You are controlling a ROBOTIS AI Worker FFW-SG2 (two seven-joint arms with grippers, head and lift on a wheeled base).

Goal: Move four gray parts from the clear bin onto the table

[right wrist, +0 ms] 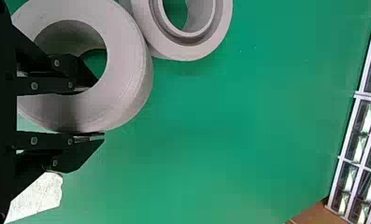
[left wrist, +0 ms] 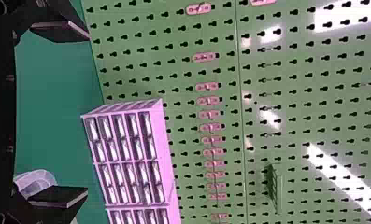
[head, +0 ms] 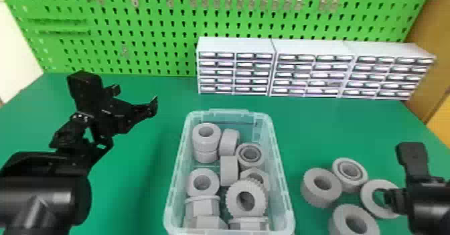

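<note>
We had our left gripper above the left part of the table, its fingers spread wide with nothing between them. Bare green ran between it and the bin, and more lay open from the bin's far rim back to the drawers and the pegboard. A narrower bare strip parted the bin's right wall from the left ring. Our right gripper was closed on the wall of the held ring, one finger inside the hole and the other along the outer side. That ring was at the table's right part, to the right of the bin, with the left ring, the stepped ring and the near ring grouped close by. In the bin, gray parts lay in a loose heap, the toothed one on the near right side. The bin's near end and the near ring were cut off by the head view's bottom edge. The right gripper hid some of the held ring, and we could not tell whether its underside touched the table. We could not make out the pale patch beside the outer finger in the right wrist view.
</note>
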